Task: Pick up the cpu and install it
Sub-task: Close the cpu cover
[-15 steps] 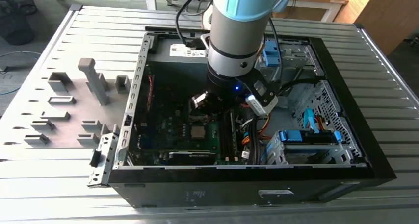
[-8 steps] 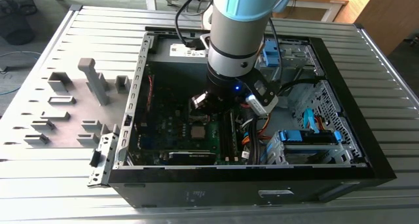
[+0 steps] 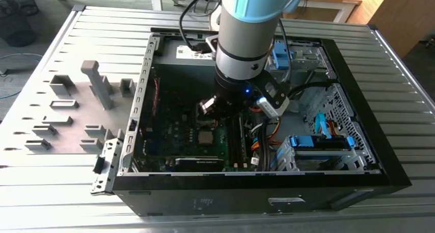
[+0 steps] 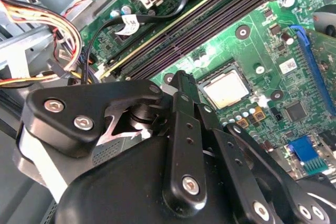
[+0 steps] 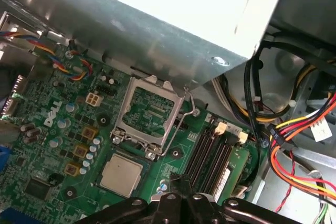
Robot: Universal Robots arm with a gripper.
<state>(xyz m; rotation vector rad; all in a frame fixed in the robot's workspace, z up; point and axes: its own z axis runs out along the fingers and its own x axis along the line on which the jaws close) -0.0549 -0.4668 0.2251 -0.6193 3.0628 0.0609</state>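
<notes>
Housing all: case point(image 3: 204, 193) on slatted surface point(image 3: 68, 192). Motherboard point(image 5: 52, 129), green. Bracket point(image 5: 144, 109), swung open. Cpu point(image 5: 122, 176), flat on motherboard just beside bracket; likely light, stiff, thin, fragile underneath; best gripped by opposite edges. Claw point(image 5: 178, 183) hovers near it, fingers drawn together, holding nothing.

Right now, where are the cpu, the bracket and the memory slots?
cpu point(image 5: 122, 175): first wrist view, middle of its metal top.
bracket point(image 5: 126, 107): first wrist view, one side rail.
memory slots point(image 5: 210, 156): first wrist view, one dark slot.
</notes>
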